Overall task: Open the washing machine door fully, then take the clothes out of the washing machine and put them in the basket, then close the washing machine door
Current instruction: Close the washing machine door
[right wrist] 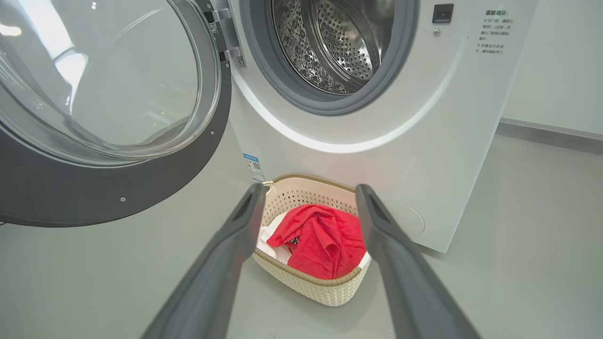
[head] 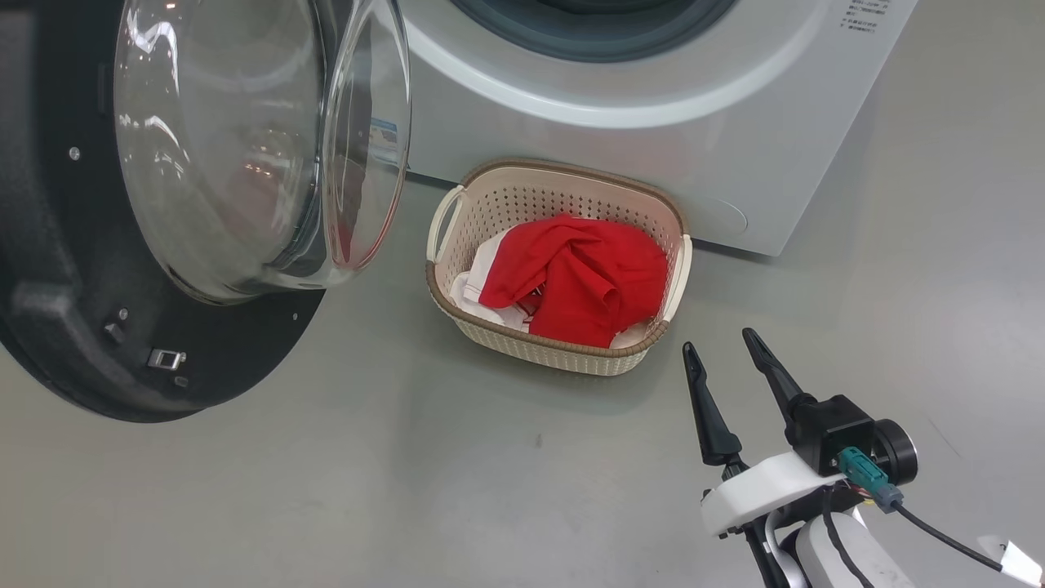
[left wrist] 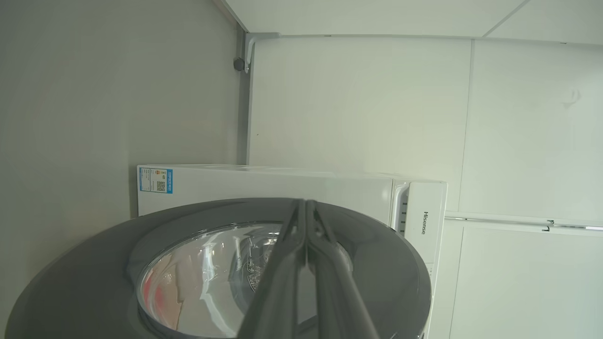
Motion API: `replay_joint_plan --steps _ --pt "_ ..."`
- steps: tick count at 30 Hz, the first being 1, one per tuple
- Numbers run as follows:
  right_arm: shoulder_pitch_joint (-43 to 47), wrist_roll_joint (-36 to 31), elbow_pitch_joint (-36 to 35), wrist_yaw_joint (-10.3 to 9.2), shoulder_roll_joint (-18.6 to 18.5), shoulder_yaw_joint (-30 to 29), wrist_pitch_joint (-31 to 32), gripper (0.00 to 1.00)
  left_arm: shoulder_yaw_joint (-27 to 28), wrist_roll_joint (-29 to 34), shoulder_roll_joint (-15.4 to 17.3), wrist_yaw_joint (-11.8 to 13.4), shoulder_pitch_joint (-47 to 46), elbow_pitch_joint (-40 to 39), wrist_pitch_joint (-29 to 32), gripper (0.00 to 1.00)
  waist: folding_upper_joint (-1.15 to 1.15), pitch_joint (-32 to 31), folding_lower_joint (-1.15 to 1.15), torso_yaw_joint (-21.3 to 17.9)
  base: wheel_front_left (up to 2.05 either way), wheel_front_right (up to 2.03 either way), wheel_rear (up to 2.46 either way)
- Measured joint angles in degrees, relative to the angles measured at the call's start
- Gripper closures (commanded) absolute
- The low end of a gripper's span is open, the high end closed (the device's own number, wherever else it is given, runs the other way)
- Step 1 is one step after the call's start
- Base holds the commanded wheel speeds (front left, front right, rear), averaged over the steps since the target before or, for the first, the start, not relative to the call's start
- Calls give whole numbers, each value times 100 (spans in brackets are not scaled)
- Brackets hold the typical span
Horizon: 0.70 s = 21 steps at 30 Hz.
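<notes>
Red cloth over white fabric, the clothes (head: 584, 278), lies heaped in the basket (head: 563, 168), which sits on the grey floor (head: 408, 474) just in front of the washing machine (head: 653, 139), below its round opening. The washing machine door (head: 49, 245) stands swung wide to the robot's left, its black inner rim and bulging glass bowl facing the head camera. Seen from the right wrist, the perforated steel drum (right wrist: 339, 47) behind the grey seal (right wrist: 264, 75) shows bare metal in the part that is in frame. The right hand (head: 719, 340) hangs near the basket's right front corner, apart from it, its two dark fingers spread wide and holding nothing; from the wrist they frame the basket and its red load. The left hand (left wrist: 304, 205) has its fingers pressed together with nothing between them, pointing across the door's outer face toward the machine's white body beyond — whether the tips touch the door's dark rim cannot be told from that angle. A small blue sticker (right wrist: 253, 165) shows low on the machine's front on the hinge side, above the basket's left handle.
</notes>
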Motion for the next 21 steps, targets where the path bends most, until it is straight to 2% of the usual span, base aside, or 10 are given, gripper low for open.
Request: replay_joint_plan --steps 14,21 --pt "-89 46 2 -49 -4 1 0 0 -285 -59 43 47 0 202 713 100 0 46 0 -74 0 0 0" --pt "-91 49 2 -52 -5 -11 0 0 -527 -60 -38 47 7 147 1038 100 0 34 0 -112 0 0 0"
